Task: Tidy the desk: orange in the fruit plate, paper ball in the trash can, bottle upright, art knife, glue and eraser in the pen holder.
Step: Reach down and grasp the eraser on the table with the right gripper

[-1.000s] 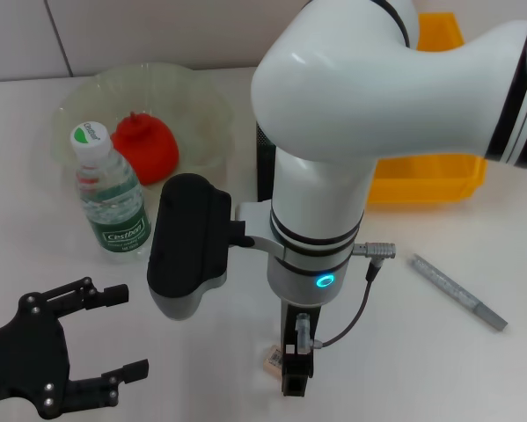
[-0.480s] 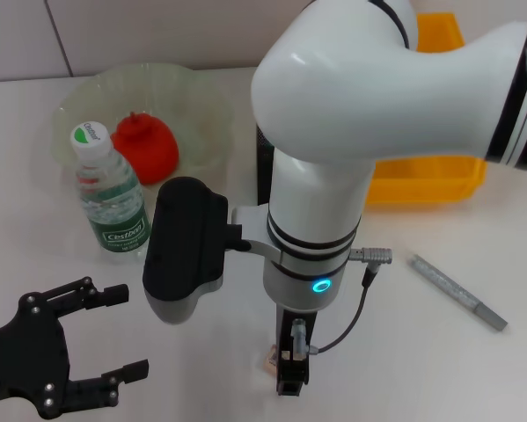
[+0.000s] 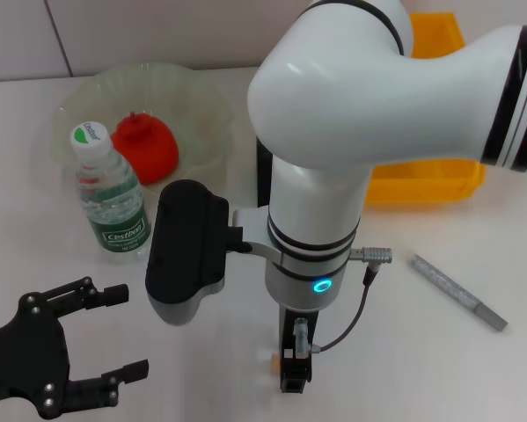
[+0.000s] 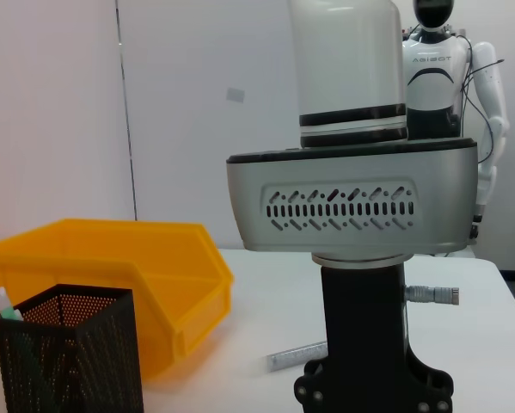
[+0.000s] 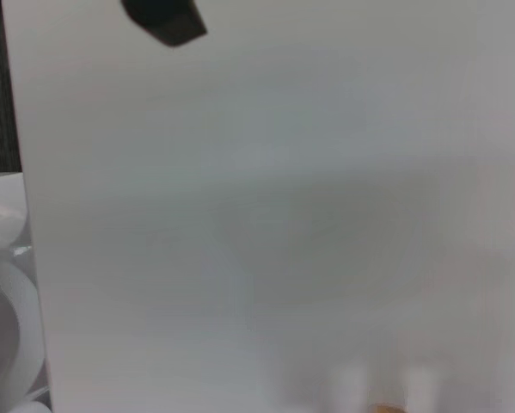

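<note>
My right gripper (image 3: 294,376) points straight down at the table near the front edge, right over the eraser (image 3: 276,359), of which only a small orange corner shows. The art knife (image 3: 457,291) lies flat to the right; it also shows in the left wrist view (image 4: 298,354). The bottle (image 3: 110,191) stands upright beside the fruit plate (image 3: 197,92), which holds the orange (image 3: 145,147). The black mesh pen holder (image 4: 68,348) stands behind my right arm with a white-green item (image 4: 1,303) in it. My left gripper (image 3: 115,334) is open and empty at the front left. No paper ball shows.
A yellow bin (image 3: 432,178) stands at the back right, next to the pen holder. My right arm's big white forearm (image 3: 377,79) covers the middle of the desk. A grey camera housing (image 3: 186,251) hangs from its wrist.
My right gripper has closed a little over the eraser, which now is mostly hidden. The left arm has not moved.
</note>
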{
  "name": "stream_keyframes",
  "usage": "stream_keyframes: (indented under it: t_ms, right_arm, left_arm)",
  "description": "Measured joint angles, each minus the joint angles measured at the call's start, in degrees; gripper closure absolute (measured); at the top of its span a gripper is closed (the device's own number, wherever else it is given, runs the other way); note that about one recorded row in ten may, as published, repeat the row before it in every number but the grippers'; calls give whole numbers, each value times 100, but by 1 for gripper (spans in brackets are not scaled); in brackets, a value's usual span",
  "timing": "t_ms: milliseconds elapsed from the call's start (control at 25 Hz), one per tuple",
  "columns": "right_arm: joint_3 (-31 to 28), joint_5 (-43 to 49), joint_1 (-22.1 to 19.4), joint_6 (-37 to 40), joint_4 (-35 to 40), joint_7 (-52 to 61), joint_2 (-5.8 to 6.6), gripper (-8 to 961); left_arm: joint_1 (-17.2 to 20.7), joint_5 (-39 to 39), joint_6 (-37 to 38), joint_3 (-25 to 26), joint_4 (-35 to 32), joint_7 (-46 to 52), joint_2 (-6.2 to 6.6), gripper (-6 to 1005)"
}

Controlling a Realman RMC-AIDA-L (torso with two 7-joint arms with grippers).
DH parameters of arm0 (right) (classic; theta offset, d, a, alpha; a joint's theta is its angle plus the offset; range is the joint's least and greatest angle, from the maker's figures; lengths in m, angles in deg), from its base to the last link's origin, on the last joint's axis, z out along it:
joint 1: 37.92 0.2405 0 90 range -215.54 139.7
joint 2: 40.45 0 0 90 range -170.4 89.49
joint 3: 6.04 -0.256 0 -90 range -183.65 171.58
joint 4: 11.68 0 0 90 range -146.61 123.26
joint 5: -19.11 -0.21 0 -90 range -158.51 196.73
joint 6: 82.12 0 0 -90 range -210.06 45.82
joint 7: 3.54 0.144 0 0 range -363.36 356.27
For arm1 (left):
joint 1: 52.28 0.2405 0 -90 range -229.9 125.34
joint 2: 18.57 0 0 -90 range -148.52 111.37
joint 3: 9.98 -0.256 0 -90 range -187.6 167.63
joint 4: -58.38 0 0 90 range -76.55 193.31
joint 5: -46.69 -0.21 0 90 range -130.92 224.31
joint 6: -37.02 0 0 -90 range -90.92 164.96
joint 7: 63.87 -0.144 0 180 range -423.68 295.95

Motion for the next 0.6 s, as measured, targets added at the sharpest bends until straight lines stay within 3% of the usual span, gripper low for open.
stream_keyframes:
  t_ms: [600]
  right_arm:
    - [61, 2, -15, -34, 51, 85, 0, 571]
  left_arm:
    - [17, 0, 0, 0, 0, -2, 0, 188]
